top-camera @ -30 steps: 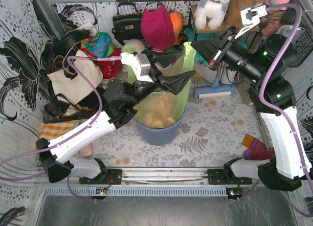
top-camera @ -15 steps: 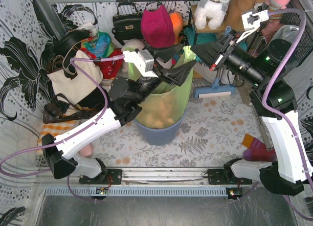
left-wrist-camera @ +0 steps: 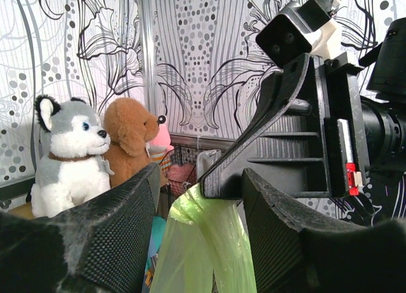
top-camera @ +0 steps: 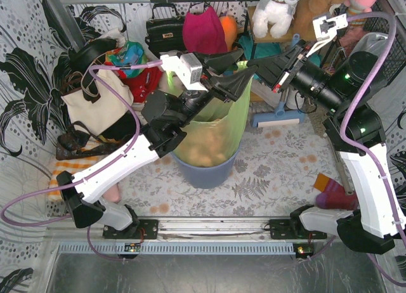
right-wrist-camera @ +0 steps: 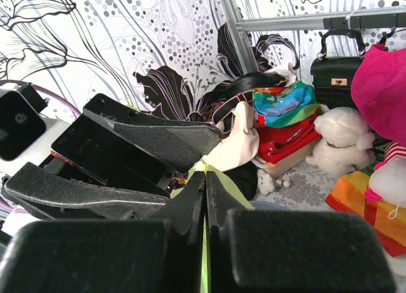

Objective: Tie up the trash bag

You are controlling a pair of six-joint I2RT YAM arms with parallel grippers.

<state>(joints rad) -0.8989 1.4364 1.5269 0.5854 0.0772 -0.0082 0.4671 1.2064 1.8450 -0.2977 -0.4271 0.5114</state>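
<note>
left pincer [top-camera: 229, 76] fingers apart, straddling bag's raised top edge | trash bag [top-camera: 212, 125] centre, standing in blue bin [top-camera: 206, 172] on tabletop [top-camera: 273, 160], tan paper [top-camera: 202, 148] inside | right pincer [top-camera: 254, 63] pressed together on thin green plastic of bag top

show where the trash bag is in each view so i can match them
Top external: trash bag at centre, standing in the blue bin.
Left wrist: bag bottom centre, between the open fingers.
Right wrist: bag low centre, a green sliver pinched between fingers.
Shared landmark: the right gripper, shut on the bag's rim.
</note>
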